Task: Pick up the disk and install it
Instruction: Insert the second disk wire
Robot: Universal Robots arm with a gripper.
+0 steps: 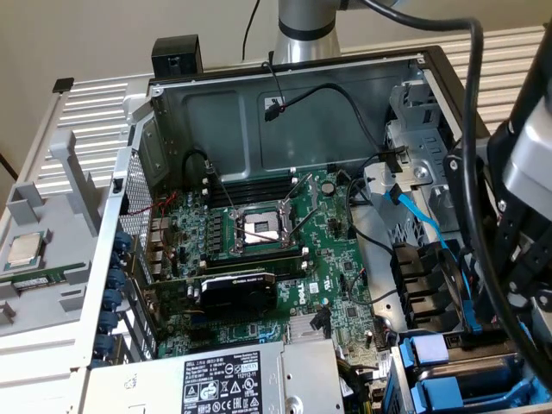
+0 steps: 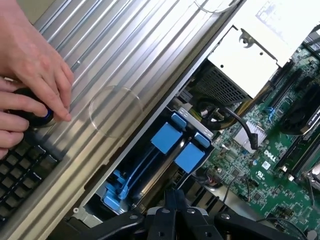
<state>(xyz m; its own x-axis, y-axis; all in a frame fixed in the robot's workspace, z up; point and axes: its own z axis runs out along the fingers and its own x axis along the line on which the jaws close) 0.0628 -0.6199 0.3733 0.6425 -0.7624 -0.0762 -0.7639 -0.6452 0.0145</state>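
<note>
Over the open computer case the arm is hanging, and its hand [image 2: 175,200] has its black fingers pressed together with nothing between them. From the wrist view the fingertips point down at the drive bay along the case edge, where blue plastic carriers [image 2: 176,146] sit side by side with blue plastic latch arms beside them. Is the disk itself in one of those carriers? I cannot tell; no silver drive body or white label is visible from here, only the blue frames.

Across on the exterior view the same bay shows at the lower right, with a blue carrier [image 1: 429,351] and a blue cable [image 1: 423,220] trailing up toward the metal cage. The green motherboard [image 1: 336,285] fills the case floor, its processor socket [image 1: 259,228] open near the middle and a black graphics card [image 1: 239,293] standing just below it. A power supply [image 1: 224,379] with a white label lies at the near edge.

Outside the case, on the exterior view's left, a small square silver processor chip [image 1: 24,250] rests on a grey tray.

A person's hand [image 2: 30,65] rests on a black knob [image 2: 32,112] beside a keyboard [image 2: 22,172] on the ribbed metal surface [image 2: 125,60]
</note>
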